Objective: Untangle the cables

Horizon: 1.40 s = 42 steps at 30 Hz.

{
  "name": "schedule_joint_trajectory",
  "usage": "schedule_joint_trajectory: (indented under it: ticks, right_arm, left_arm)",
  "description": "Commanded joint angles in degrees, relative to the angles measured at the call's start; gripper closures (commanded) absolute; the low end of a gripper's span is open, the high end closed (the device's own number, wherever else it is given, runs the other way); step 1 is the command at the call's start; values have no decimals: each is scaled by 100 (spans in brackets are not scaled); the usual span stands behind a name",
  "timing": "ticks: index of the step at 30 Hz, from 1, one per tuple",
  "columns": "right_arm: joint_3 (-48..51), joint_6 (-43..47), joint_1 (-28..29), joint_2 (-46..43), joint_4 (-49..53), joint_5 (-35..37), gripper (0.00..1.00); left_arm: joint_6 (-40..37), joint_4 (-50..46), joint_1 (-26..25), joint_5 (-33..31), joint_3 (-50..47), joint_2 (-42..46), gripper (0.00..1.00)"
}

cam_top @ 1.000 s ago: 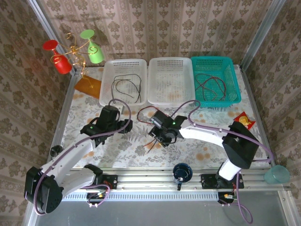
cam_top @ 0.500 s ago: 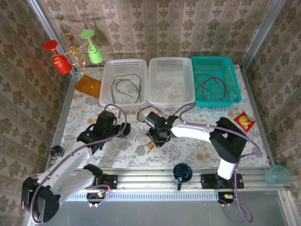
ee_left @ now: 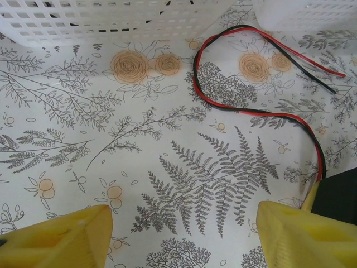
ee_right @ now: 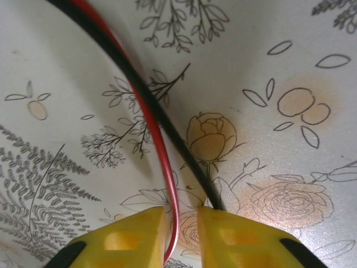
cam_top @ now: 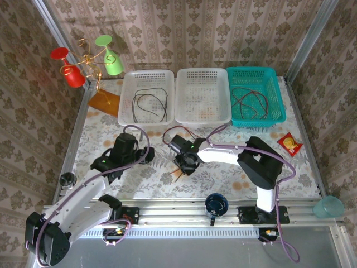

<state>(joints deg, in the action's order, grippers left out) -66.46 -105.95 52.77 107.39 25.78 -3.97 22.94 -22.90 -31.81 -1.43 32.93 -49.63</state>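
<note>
Three baskets (cam_top: 202,72), two arms (cam_top: 83,187), two loose cables (ee_left: 196,70), one mug (cam_top: 215,204)

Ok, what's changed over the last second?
The right gripper slid a little left and narrowed its jaws around the red cable, with a small gap left. Its elbow swung left. The left gripper drew back slightly, still open. The baskets stayed put.
</note>
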Motion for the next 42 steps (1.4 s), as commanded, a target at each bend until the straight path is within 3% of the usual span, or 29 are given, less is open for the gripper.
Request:
schedule_joint_trajectory:
  ticks: [1, 11, 17, 23, 26, 34, 37, 42]
  right_arm:
    - [-75, -175, 31, 192, 234, 167, 77]
    - [-686, -194, 34, 832, 1278, 54, 75]
    - [-908, -344, 47, 1313, 1315, -205, 80]
    - [-1045, -385, 24, 1621, 1246, -240, 88]
    - [-984, -483, 2, 1627, 1042, -301, 100]
    - [-357, -581, -80, 827, -214, -197, 100]
    - [-164, -459, -157, 371, -504, -162, 100]
    - [116, -287, -249, -536, -753, 101, 100]
  left_arm:
    - [78, 14, -18, 38, -102, 63, 31]
    - [-98, -140, -96, -14, -109, 299, 31]
    - [-362, -254, -365, -219, -85, 334, 31]
    - [-363, -311, -485, -371, -33, 449, 31]
    - [-369, -363, -564, -444, -14, 480, 31]
    - [-612, -280, -672, -225, -2, 683, 31]
    - [-1066, -115, -677, 178, 54, 911, 30]
    - [-2465, 192, -661, 1193, -96, 1495, 29]
